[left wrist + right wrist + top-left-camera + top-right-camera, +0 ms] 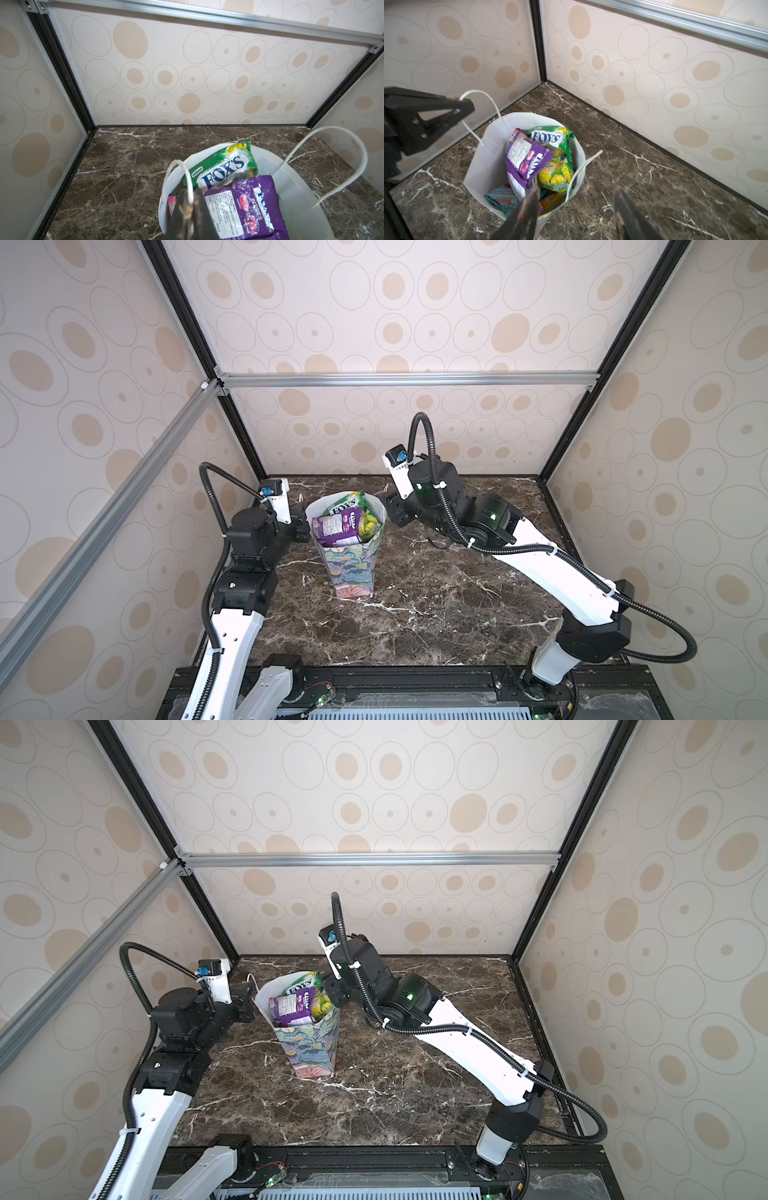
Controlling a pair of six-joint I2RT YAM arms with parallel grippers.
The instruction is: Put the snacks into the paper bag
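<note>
The paper bag [353, 568] [311, 1048] stands upright on the marble table, its mouth open. Several snacks fill it: a green FOX'S packet [224, 166] [548, 137], a purple packet [245, 203] [527, 158], a yellow-green one [556, 174], a teal one [502, 197] and an orange one [550, 201]. My left gripper [305, 526] [189, 193] is at the bag's left rim, shut on one white cord handle [182, 166]. At the right rim, my right gripper [392, 510] [577, 190] stands open. The other cord handle [583, 164] hangs loose just beyond its fingertips.
The booth's back wall [374, 439] and left wall stand close behind the bag. Bare marble table [436, 605] stretches in front of and right of the bag. A black frame rail [415, 676] runs along the table's front edge.
</note>
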